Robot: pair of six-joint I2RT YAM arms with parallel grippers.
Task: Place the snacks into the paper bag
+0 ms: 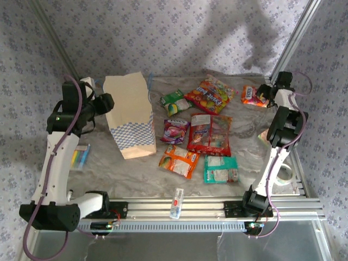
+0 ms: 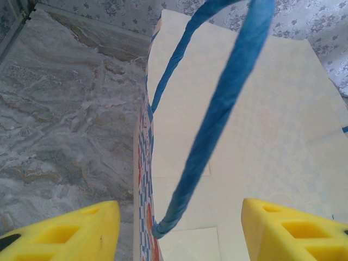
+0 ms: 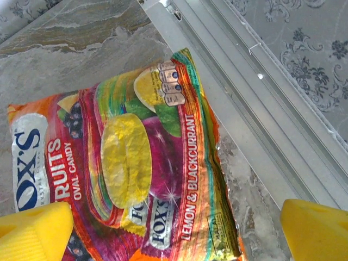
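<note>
The paper bag, tan with a blue checkered lower band, stands on the left of the table. My left gripper is at its top left. In the left wrist view the bag's pale side is close below. A blue cord handle loops between the yellow fingers without touching them, and the gripper is open. Several snacks lie mid-table: green, big red, purple, dark red, orange and teal. My right gripper hangs open just above an orange-purple Fox's packet, at the far right.
A small clear tube with a red label lies on the front rail. A pack of coloured sticks sits by the left arm. A tape roll is near the right arm's base. An aluminium frame rail runs right beside the Fox's packet.
</note>
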